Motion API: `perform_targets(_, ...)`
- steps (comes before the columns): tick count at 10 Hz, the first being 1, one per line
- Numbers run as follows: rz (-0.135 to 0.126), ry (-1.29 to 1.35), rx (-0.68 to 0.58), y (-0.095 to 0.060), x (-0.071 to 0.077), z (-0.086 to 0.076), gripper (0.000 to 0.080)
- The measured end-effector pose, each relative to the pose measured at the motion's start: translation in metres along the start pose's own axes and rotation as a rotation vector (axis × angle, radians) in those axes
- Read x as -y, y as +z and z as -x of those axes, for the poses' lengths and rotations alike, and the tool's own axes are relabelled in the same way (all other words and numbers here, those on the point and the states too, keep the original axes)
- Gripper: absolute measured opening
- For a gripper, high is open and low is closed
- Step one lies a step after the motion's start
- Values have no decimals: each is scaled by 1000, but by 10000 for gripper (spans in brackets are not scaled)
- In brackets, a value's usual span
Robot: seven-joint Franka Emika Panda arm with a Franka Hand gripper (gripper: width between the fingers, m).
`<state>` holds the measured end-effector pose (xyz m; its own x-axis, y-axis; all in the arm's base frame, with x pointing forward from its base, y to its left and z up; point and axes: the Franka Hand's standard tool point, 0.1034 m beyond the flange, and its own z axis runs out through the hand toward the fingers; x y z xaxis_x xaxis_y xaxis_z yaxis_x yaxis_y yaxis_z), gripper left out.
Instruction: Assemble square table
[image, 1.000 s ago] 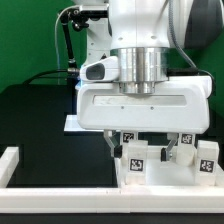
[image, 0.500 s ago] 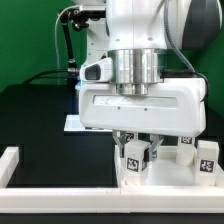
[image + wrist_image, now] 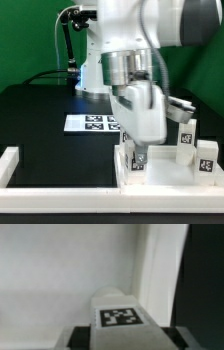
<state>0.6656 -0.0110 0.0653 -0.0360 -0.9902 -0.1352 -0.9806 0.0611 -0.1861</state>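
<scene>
Between the pincer's [image 3: 120, 331] fingers sits 1 tagged leg block [image 3: 120, 308], gripped above the slab [image 3: 60, 274].

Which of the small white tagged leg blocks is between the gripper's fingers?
The small white tagged leg block under the gripper, seen close in the wrist view. The other two leg blocks stand apart at the exterior view's right.

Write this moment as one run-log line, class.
end effector: shut on leg block | arm: tilted | square table: on black surface | marker board: flat

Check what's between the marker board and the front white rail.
Nothing: bare black tabletop between the marker board and the rail, seen in the exterior view.
</scene>
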Motion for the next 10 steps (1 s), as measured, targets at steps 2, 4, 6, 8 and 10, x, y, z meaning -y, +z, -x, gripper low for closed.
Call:
perform_targets(2,0,123,1,0,0,2,291)
perform_targets(4,0,248,3,1,0,3,291)
perform_targets(6,-6,486,19,1,-1,2,292)
perform_targets(8,-3,532,0,1,-2,1,298)
perform_targets(10,-2,484,-2,1,-2,1,299)
